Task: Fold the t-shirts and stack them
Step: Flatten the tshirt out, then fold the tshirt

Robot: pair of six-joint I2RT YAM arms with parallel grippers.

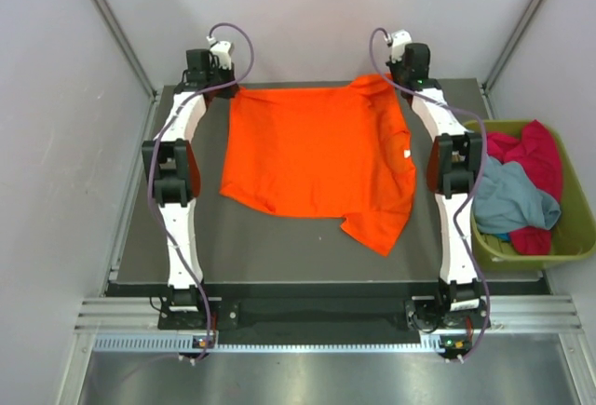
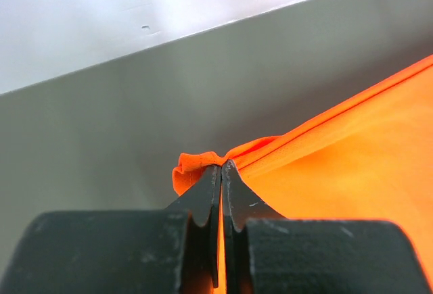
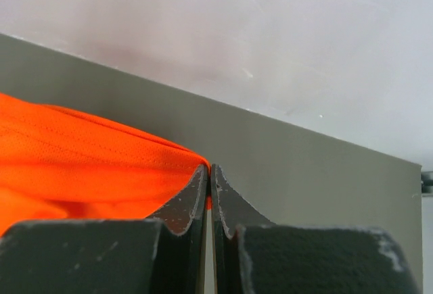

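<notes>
A bright orange t-shirt (image 1: 317, 158) lies spread on the dark table, one sleeve hanging toward the near right. My left gripper (image 1: 223, 88) is shut on the shirt's far left corner; the left wrist view shows the gripper (image 2: 222, 165) pinching bunched orange cloth (image 2: 338, 172). My right gripper (image 1: 396, 84) is shut on the far right corner; the right wrist view shows the gripper (image 3: 209, 169) with orange cloth (image 3: 81, 165) caught between its fingers. A grey-blue shirt (image 1: 512, 195) and magenta-red shirts (image 1: 535, 149) lie in the bin.
The olive-green bin (image 1: 577, 237) stands off the table's right edge, beside the right arm. White walls rise just behind the table's far edge (image 1: 307, 84). Bare dark table (image 1: 279, 247) shows in front of the shirt.
</notes>
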